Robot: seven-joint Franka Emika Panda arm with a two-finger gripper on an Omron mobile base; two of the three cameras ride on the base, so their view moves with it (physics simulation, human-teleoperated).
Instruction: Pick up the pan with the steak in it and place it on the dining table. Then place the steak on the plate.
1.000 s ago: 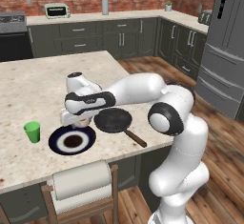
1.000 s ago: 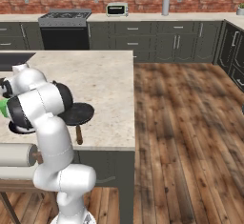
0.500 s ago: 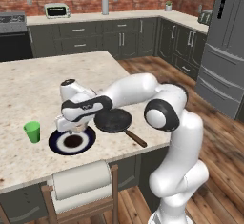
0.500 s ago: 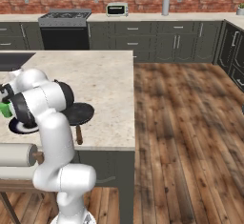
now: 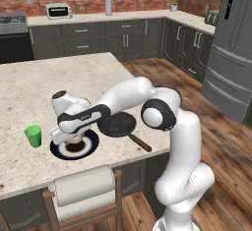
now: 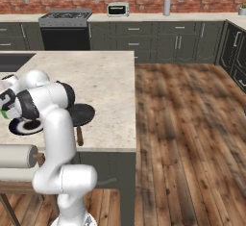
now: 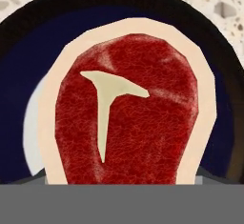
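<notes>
The dining table (image 5: 59,85), a stone-topped desk with a dark base, carries everything. The left base view shows its near right part with the pan (image 5: 117,125) lying flat and empty, its wooden handle pointing toward the near right edge. Just left of the pan lies the plate (image 5: 87,145), navy-rimmed, partly covered by the white hand of the arm. The gripper (image 5: 73,139) hangs low over the plate centre; from this side its fingers are too small to read, though they are clamped on the steak. A green cup (image 5: 33,135) stands left of the plate, near it but not touching.

The right base view adds the far wall: a stove (image 6: 65,25) and a toaster (image 6: 118,9) on the counter, and it shows the pan (image 6: 80,113) half hidden behind the arm.

The hand view alone shows the steak (image 7: 126,108) clearly: red top with a pale T-shaped streak and cream rim, held by the gripper above the plate (image 7: 28,61).

No writing is legible anywhere.
</notes>
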